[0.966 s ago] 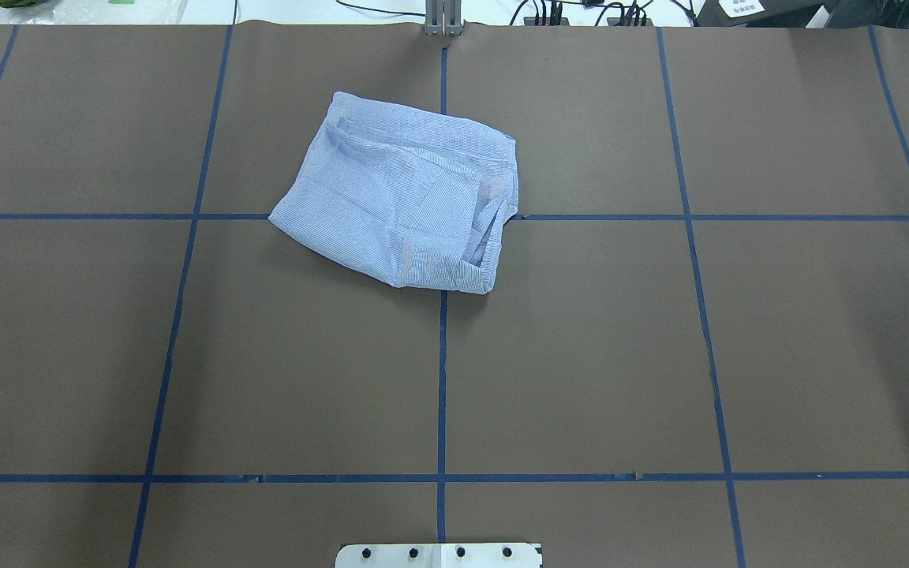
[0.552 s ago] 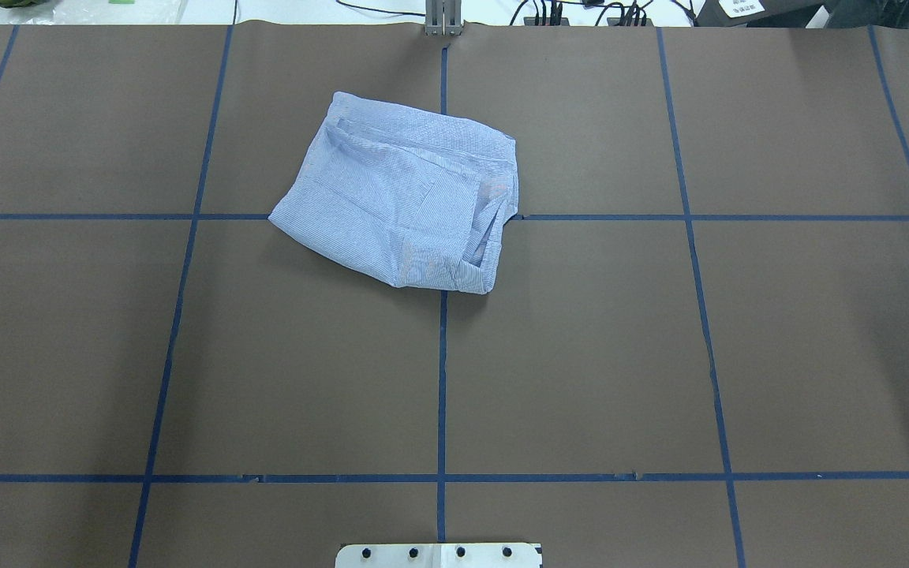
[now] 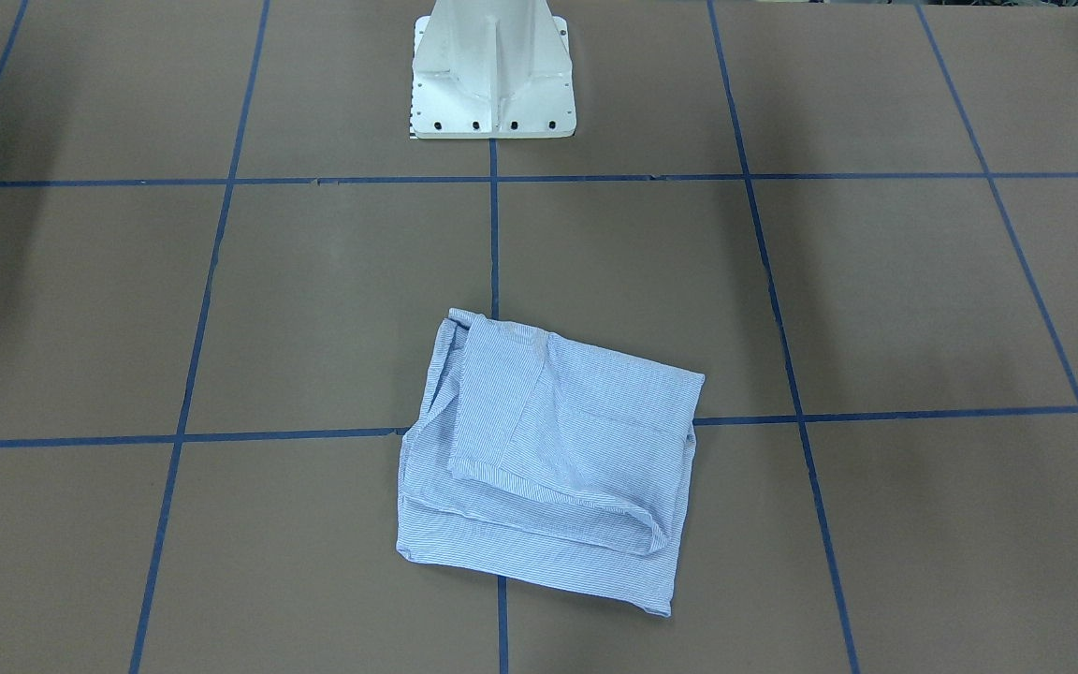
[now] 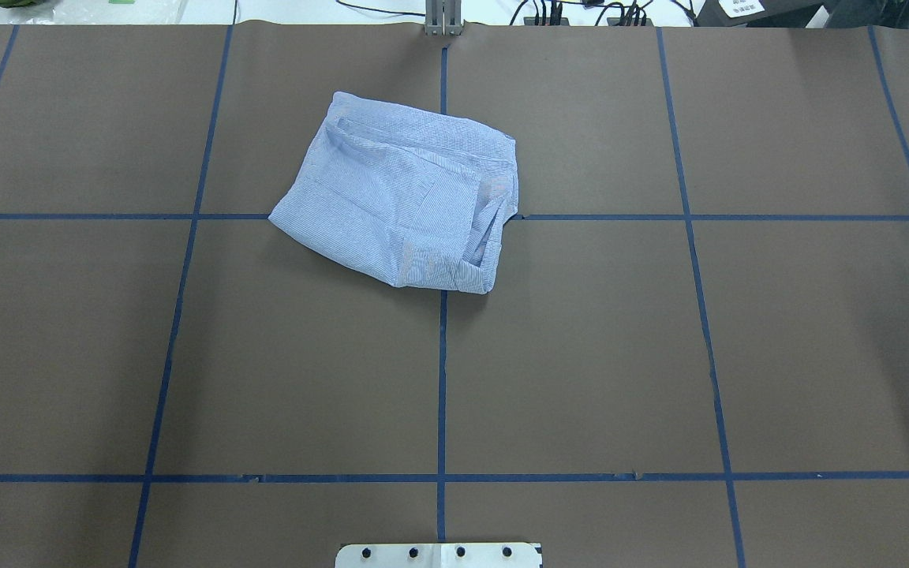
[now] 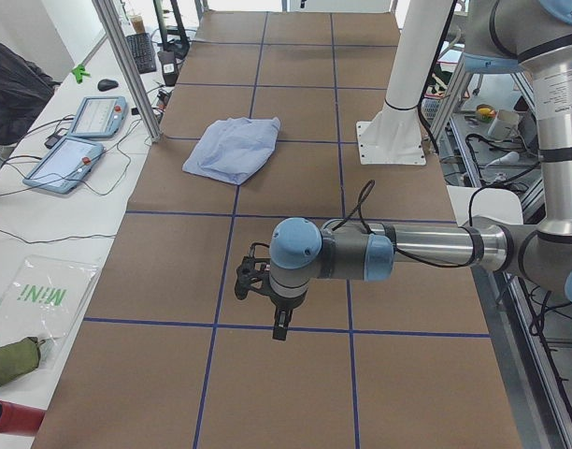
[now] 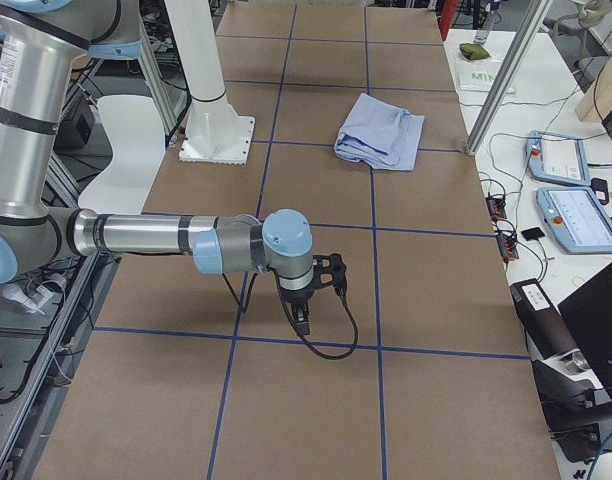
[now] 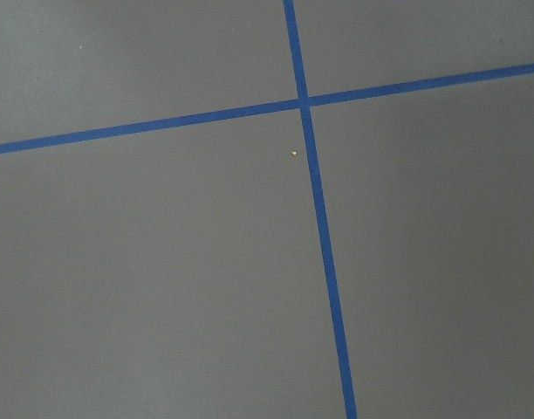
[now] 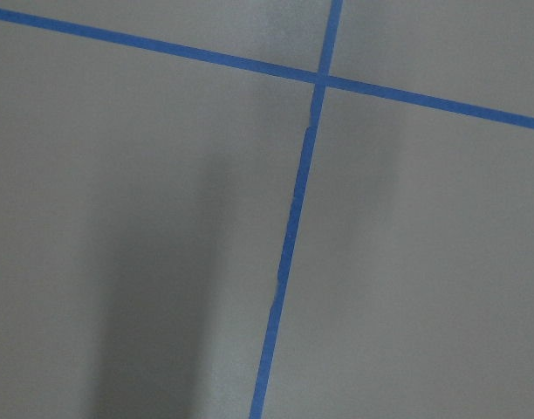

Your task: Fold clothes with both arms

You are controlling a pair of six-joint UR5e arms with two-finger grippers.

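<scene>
The clothes, one light blue striped shirt point(image 4: 403, 201) point(image 5: 232, 148), lie folded into a rough, rumpled rectangle on the brown table cover, on the far side from the robot's base point(image 3: 548, 468) point(image 6: 381, 130). Nothing touches it. My left arm reaches out low over the table's left end, its gripper point(image 5: 279, 327) pointing down, far from the shirt. My right arm does the same over the right end, gripper point(image 6: 303, 318) pointing down. I cannot tell whether either gripper is open or shut. Both wrist views show only brown cover and blue tape lines.
The white pedestal base point(image 3: 492, 75) stands at the table's robot side. Blue tape lines point(image 4: 440, 379) divide the cover into squares. Teach pendants point(image 5: 80, 136) point(image 6: 576, 190), cables and an aluminium post point(image 5: 127, 65) sit along the far edge.
</scene>
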